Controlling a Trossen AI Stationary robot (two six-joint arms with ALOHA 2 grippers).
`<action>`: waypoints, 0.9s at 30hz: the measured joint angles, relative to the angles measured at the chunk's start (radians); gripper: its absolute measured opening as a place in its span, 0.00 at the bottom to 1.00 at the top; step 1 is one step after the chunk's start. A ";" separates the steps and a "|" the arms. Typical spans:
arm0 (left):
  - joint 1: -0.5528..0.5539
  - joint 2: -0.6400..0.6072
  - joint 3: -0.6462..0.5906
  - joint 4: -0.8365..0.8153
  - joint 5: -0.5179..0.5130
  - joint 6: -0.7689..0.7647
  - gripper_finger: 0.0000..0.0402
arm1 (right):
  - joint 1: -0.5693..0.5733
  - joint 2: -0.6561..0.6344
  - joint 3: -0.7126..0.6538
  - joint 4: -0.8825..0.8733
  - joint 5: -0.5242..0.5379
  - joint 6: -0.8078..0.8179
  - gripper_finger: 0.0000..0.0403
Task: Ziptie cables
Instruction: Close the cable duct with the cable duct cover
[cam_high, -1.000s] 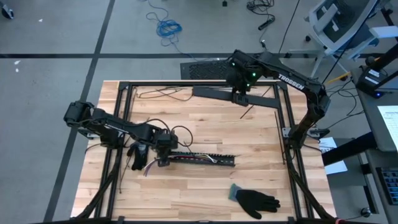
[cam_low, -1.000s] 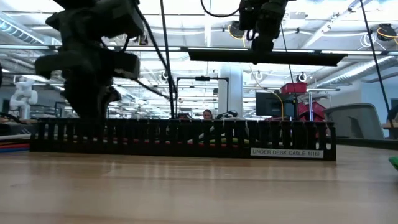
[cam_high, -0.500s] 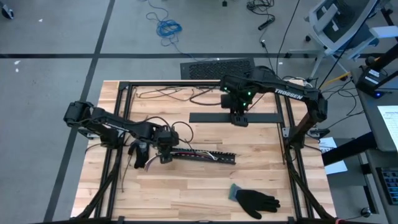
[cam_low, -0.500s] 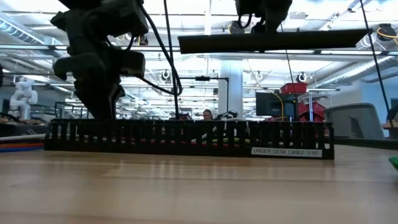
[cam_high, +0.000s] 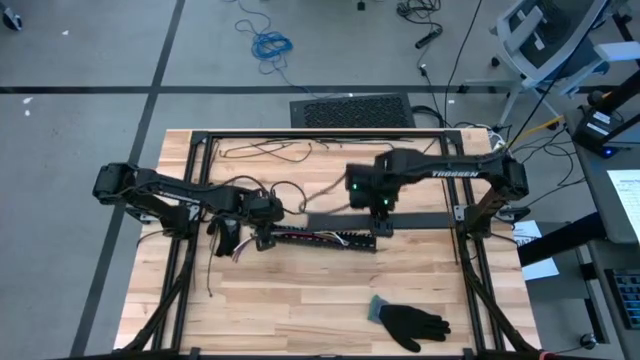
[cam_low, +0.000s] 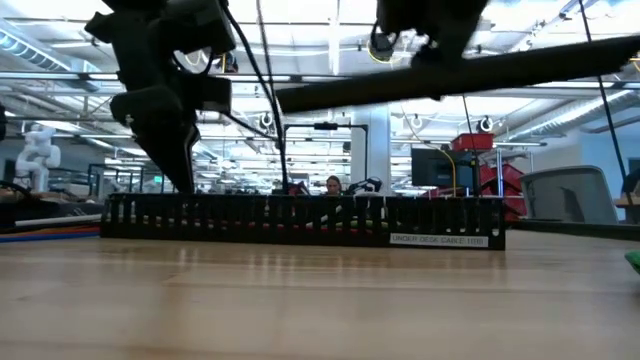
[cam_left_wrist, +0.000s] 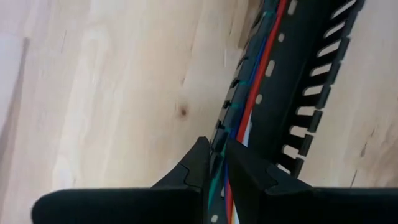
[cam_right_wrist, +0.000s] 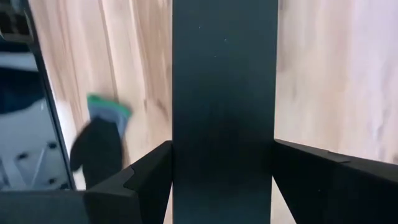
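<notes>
left claw (cam_high: 262, 236) pinching shut on cables (cam_high: 325, 238) lying in black slotted strip (cam_high: 320, 239) mid-bench (cam_high: 300, 300). right claw (cam_high: 381, 212) gripping flat black cover (cam_high: 400, 219) above strip. black glove (cam_high: 410, 321) sitting at 5 o'clock. person (cam_low: 332, 184) showing in room behind.

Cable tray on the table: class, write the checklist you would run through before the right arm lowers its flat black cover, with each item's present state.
1. Right gripper grips the flat black cover: ok, a finger on each edge.
2. Left gripper steadies the slotted cable tray at its end: ok, shut on the tray wall.
3. Cables lie inside the tray: ok where visible; the loose ends beyond the left gripper stick out.
4. Cover directly over the tray: not ok, offset to one side.
5. Cover level: not ok, tilted in the low view.
6. Black glove out of the way: ok.
</notes>
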 joint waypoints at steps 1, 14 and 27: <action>0.000 -0.006 0.000 -0.001 -0.002 -0.001 0.13 | 0.012 0.000 -0.019 -0.011 -0.001 0.007 0.56; -0.063 -0.009 0.000 -0.005 0.002 -0.204 0.13 | 0.102 -0.007 -0.191 0.078 0.017 0.130 0.56; -0.094 -0.009 0.000 -0.012 -0.006 -0.262 0.13 | 0.196 -0.127 -0.328 0.236 0.119 0.390 0.56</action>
